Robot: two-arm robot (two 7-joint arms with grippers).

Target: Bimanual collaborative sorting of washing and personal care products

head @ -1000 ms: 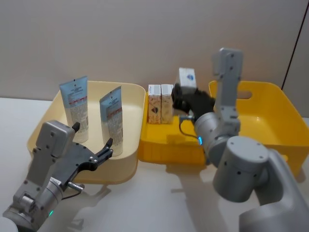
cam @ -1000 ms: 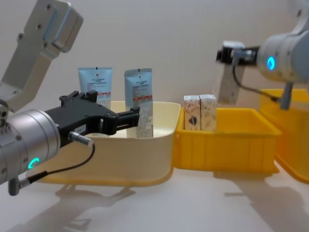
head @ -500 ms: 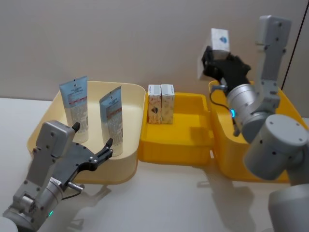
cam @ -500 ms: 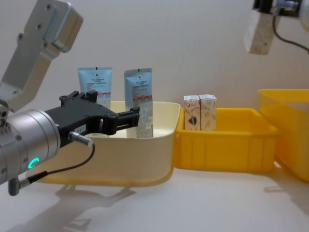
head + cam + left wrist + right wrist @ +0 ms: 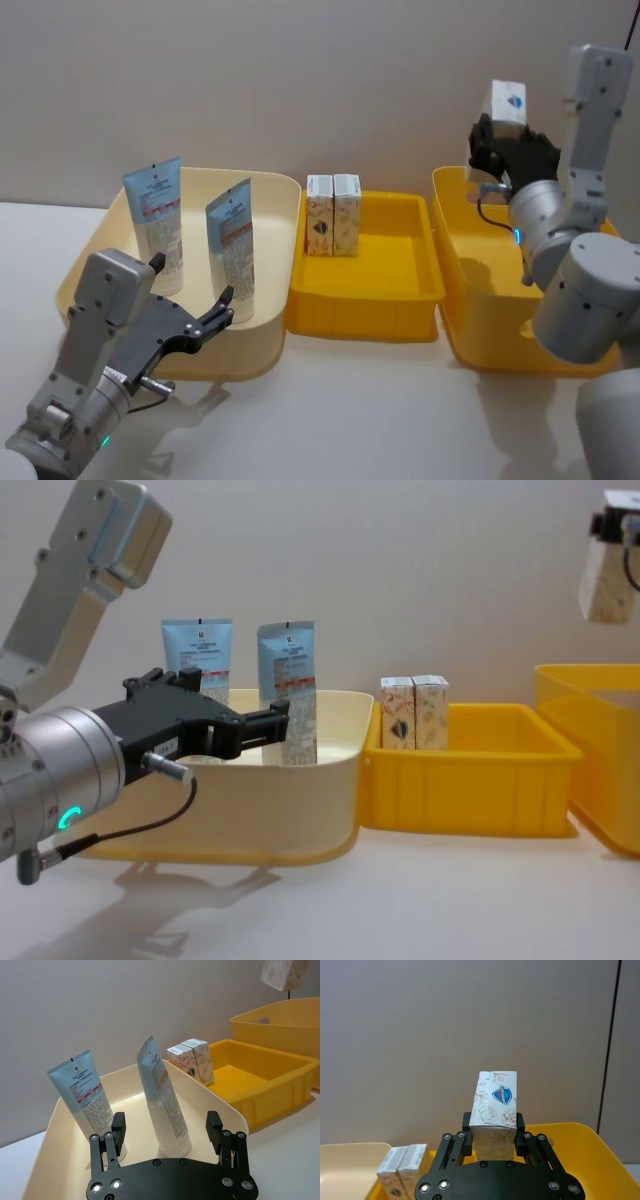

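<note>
**Right gripper** [image 5: 503,132]: raised at 2 o'clock in the head view, over the left part of the large yellow bin [image 5: 480,335]. Its fingers pinch a white carton [image 5: 506,100] by the upper half, one on each side. The carton's long axis runs near vertical with a slight lean. The end face bearing the blue badge points up. The carton hangs well clear of the bin's rim.

**Left gripper** [image 5: 193,280]: low at 8 o'clock, at the near rim of the cream bin [image 5: 255,350]. Its fingers are spread wide with nothing between them, and they aim toward 1 o'clock.

**Two tubes** [image 5: 157,225] [image 5: 232,250]: standing in the cream bin at 10 o'clock, apart from one another. Both stand cap down and crimped end up, long axis roughly upright, printed faces toward the robot.

**Two more cartons** [image 5: 320,215] [image 5: 346,213]: at 12 o'clock, in the back left corner of the small yellow tray [image 5: 380,312]. They stand upright and touch side by side. The tray sits between the two bins.
</note>
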